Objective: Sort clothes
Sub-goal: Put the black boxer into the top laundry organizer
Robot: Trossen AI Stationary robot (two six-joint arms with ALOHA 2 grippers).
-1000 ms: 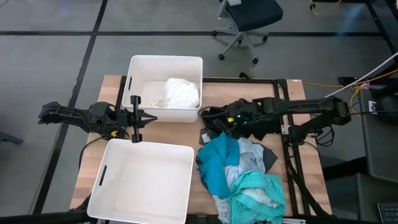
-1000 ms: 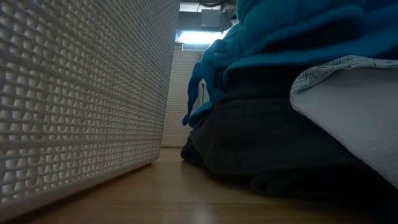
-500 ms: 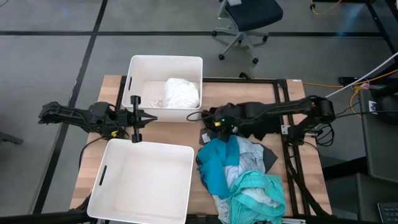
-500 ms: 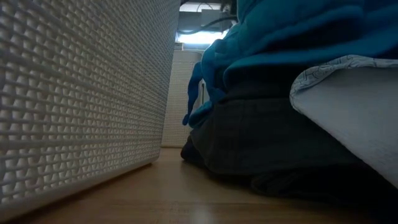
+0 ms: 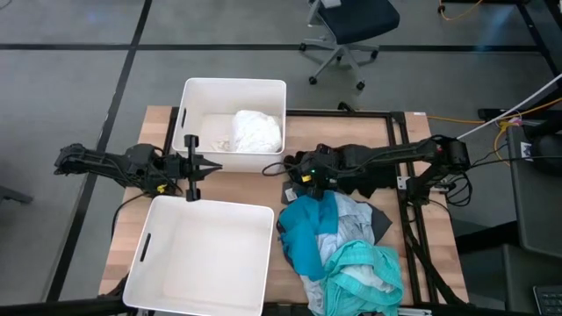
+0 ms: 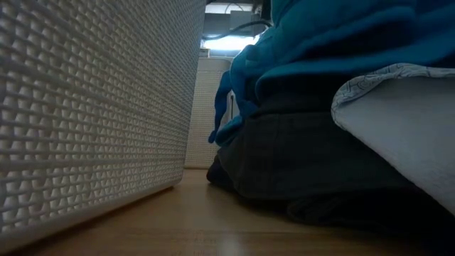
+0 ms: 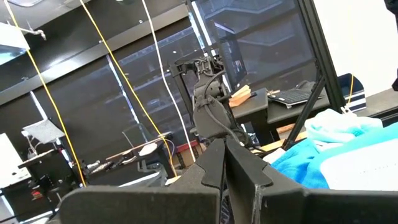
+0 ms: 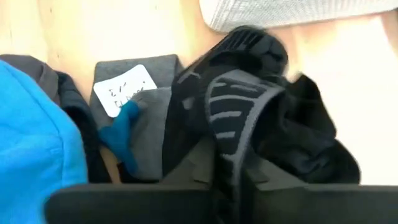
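The clothes lie in a heap [image 5: 342, 246] on the right half of the table: teal, bright blue, grey and black pieces. One white garment [image 5: 257, 132] lies in the far white bin [image 5: 189, 114]. My right gripper [image 5: 296, 174] is down at the heap's far left end, shut on a black garment [image 8: 298, 143]. Beside that garment lies a grey piece with a white label [image 8: 124, 90]. My left gripper [image 5: 213, 166] hovers shut between the two bins, touching nothing. In the low view the teal cloth [image 6: 341, 43] lies on top of a dark garment [image 6: 298, 163]. My right gripper pinches a bunched part of the black garment [image 8: 277, 134] between its two fingers [image 8: 233, 118]. The fingers slant down at it from the table's right side. The cloth is crumpled around them and rests on the table; how many layers are caught I cannot tell.
A second white bin [image 5: 202, 263] stands at the near left, its wall [image 6: 85, 107] close to the heap. A black metal frame [image 5: 399, 140] runs along the table's far and right sides. Bare wood [image 5: 329, 132] shows between the far bin and the frame.
My right gripper has moved toward the table's left edge and down, onto the far left end of the heap. The heap and the left arm have kept still.
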